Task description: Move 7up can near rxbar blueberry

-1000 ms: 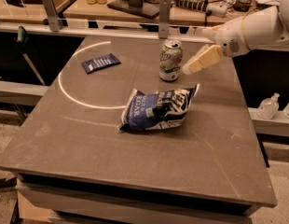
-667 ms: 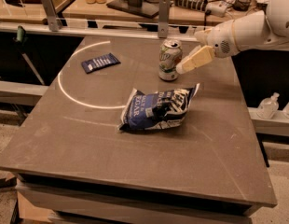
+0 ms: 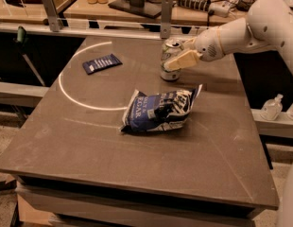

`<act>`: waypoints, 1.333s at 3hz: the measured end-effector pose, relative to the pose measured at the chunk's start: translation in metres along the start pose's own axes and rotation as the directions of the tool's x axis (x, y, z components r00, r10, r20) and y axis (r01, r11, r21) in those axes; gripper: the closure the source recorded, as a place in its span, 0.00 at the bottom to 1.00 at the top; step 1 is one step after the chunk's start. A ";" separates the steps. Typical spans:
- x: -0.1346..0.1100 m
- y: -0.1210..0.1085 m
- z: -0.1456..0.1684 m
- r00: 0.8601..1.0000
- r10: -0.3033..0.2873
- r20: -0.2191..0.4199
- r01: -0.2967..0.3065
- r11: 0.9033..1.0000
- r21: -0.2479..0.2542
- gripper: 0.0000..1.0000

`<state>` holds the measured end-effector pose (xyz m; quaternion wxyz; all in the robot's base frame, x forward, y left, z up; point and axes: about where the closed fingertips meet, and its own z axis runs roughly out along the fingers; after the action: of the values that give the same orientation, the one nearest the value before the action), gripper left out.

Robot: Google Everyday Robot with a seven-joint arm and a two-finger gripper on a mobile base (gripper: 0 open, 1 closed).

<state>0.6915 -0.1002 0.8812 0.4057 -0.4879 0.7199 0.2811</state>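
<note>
Step in hand: grasp. The cream two-finger gripper (image 3: 175, 55) on the white robot arm (image 3: 241, 30) reaches in from the right at the back of the brown square table (image 3: 137, 169). Fingers are apart and straddle the silver-topped white-and-green 7up can (image 3: 169, 74): the near finger (image 3: 182, 60) crosses the can's front and the other shows behind the top. Can't tell if they're pressing yet. The can stands upright, back centre-right, just behind the puffy blue-and-white chip bag (image 3: 160, 109). The flat dark blue rxbar blueberry wrapper (image 3: 101, 63) lies well apart to the left, inside the white painted arc (image 3: 66, 90). To do it well: close squarely on the mid-body, not the rim, firm enough to hold without denting. Lift straight up so the base clears the table, then carry left along the back edge, staying clear of the bag. Risk: the can tips if dragged. Set it down upright just beside the bar, not on it.
</note>
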 end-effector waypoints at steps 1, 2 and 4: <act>-0.007 0.002 0.011 1.000 -0.002 -0.004 0.002 0.999 -0.035 0.65; -0.037 -0.004 0.011 1.000 0.001 0.026 -0.001 1.000 -0.005 0.88; -0.085 -0.018 0.055 0.998 -0.050 -0.045 0.053 0.997 0.051 1.00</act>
<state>0.7416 -0.0219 0.9261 0.4095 -0.5016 0.7230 0.2409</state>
